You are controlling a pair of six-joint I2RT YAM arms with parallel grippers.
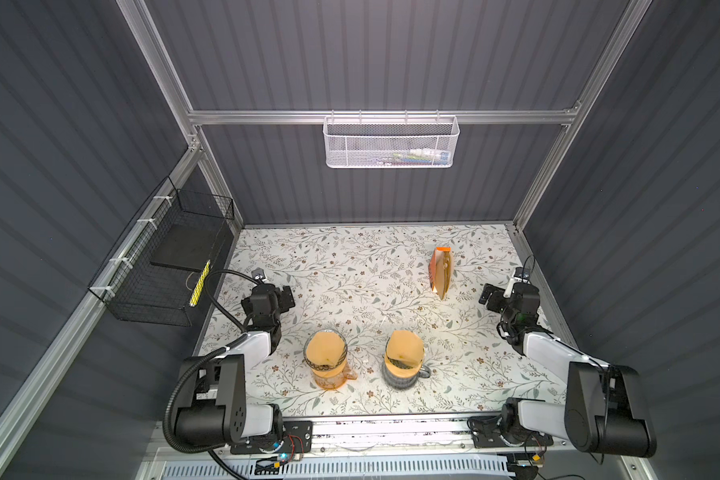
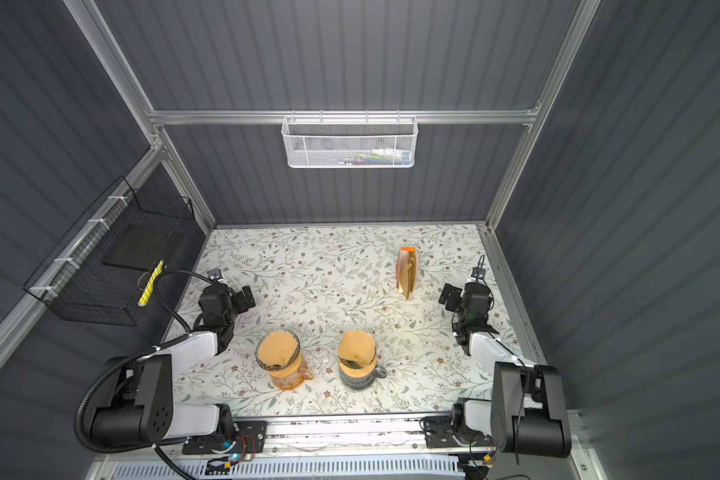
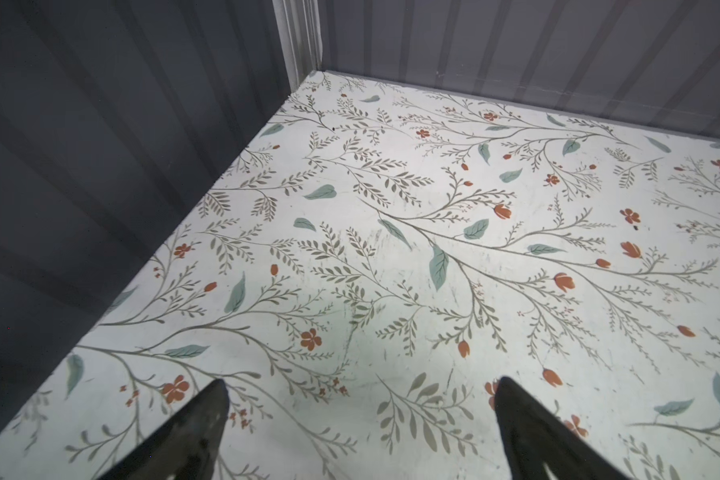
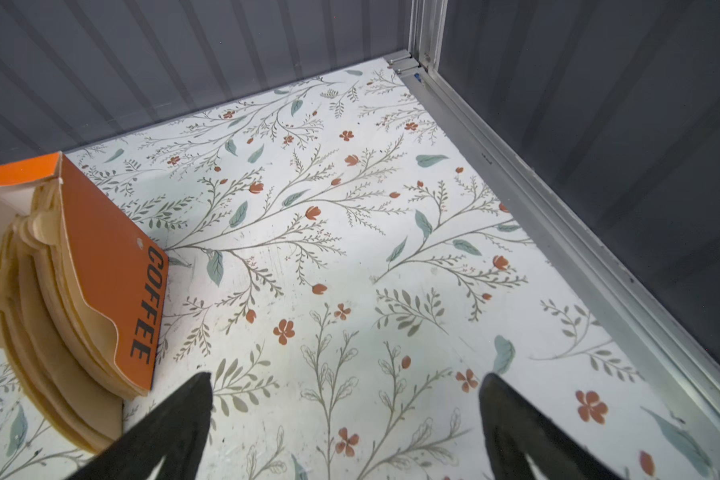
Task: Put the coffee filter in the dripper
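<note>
Standing side by side in the lower middle of both top views, two brewing sets rest on the white floral-patterned tabletop (image 1: 350, 270). One is a clear glass dripper (image 1: 307, 358) on an amber glass carafe (image 1: 329, 380). Just to its right, not touching it, is a second clear dripper (image 1: 395, 363) on a dark grey handled mug (image 1: 400, 378). A tan paper coffee filter (image 1: 324, 347) sits in the cone of the first dripper, and another tan filter (image 1: 404, 345) sits in the second, both rising above the rims. Toward the upper right of the tabletop an orange cardboard filter box (image 1: 441, 272) stands upright, well apart from the drippers. The right wrist view shows it open, printed COFFEE, with a stack of spare tan filters (image 4: 38, 291) inside. The left gripper (image 1: 287, 297) hovers at the left side of the tabletop, its black fingers (image 3: 192, 428) spread wide over bare pattern with nothing between them. The right gripper (image 1: 487, 297) hovers at the right side, near the box but not touching it, its fingers (image 4: 171, 424) likewise spread apart and empty.
</note>
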